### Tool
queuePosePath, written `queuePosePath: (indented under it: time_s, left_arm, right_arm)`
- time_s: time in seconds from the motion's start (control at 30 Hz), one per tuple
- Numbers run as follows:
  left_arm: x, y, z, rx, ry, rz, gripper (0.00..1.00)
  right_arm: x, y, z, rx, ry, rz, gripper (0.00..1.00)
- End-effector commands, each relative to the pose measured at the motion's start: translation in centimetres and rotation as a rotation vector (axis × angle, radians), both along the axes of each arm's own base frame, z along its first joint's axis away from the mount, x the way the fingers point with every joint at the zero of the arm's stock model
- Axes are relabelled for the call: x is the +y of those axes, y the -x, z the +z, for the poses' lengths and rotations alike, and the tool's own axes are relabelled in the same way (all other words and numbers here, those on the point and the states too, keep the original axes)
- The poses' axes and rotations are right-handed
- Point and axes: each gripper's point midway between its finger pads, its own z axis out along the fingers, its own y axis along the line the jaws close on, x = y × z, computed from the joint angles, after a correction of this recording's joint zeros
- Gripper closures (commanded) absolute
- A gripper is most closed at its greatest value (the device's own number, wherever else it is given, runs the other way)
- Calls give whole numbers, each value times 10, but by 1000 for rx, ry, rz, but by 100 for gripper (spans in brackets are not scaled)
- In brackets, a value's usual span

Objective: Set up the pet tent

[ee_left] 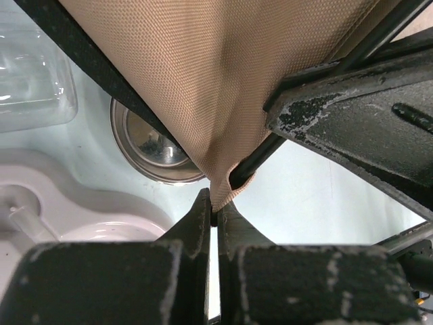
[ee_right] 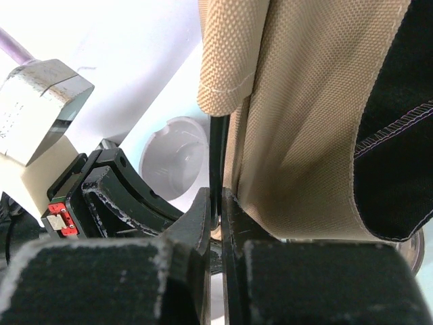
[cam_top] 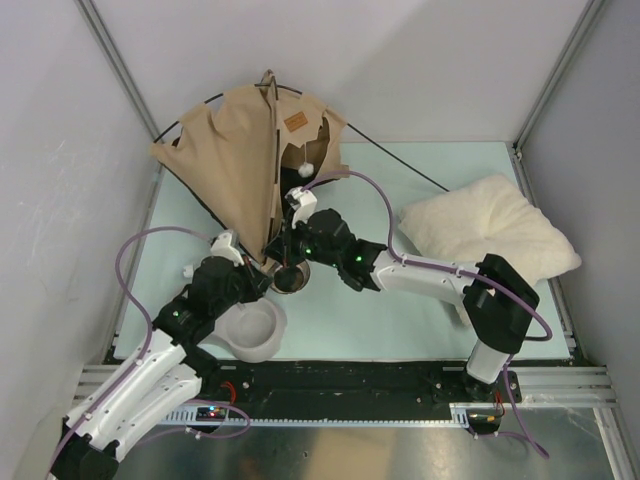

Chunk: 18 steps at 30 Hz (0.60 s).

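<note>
The tan pet tent point(cam_top: 240, 160) stands half-raised at the back left, with its brown label point(cam_top: 294, 121) and white pompom point(cam_top: 307, 169) showing. My left gripper point(ee_left: 217, 211) is shut on the tent's lower fabric corner point(ee_left: 226, 189), where a black pole end sits in its pocket. My right gripper point(ee_right: 217, 206) is shut on a thin black pole point(ee_right: 216, 152) beside the tan fabric point(ee_right: 304, 115). Both grippers meet at the tent's near corner point(cam_top: 275, 262). Thin black poles point(cam_top: 400, 160) arc out past the fabric.
A grey double pet bowl point(cam_top: 250, 330) lies just in front of the tent corner, its steel insert point(ee_left: 150, 145) under the fabric edge. A cream fluffy pillow point(cam_top: 485, 232) lies at the right. White walls close in left and back.
</note>
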Motion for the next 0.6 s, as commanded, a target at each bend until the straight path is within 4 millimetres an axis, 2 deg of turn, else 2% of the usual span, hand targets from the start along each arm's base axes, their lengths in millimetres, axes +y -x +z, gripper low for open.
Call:
queuePosePath:
  time_s: [0.0, 0.2, 0.33, 0.57]
  left_arm:
    - [7, 17, -9, 70, -92, -54, 100]
    - [3, 12, 9, 26, -98, -88, 100]
    - [-5, 17, 17, 9, -78, -149, 100]
    - [-1, 16, 30, -47, -75, -139, 100]
  right_arm:
    - [-19, -45, 53, -160, -54, -181, 100]
    - [-4, -24, 44, -150, -39, -116, 100]
    - [1, -20, 37, -138, -31, -102, 100]
    - [2, -13, 25, -107, 0, -82, 100]
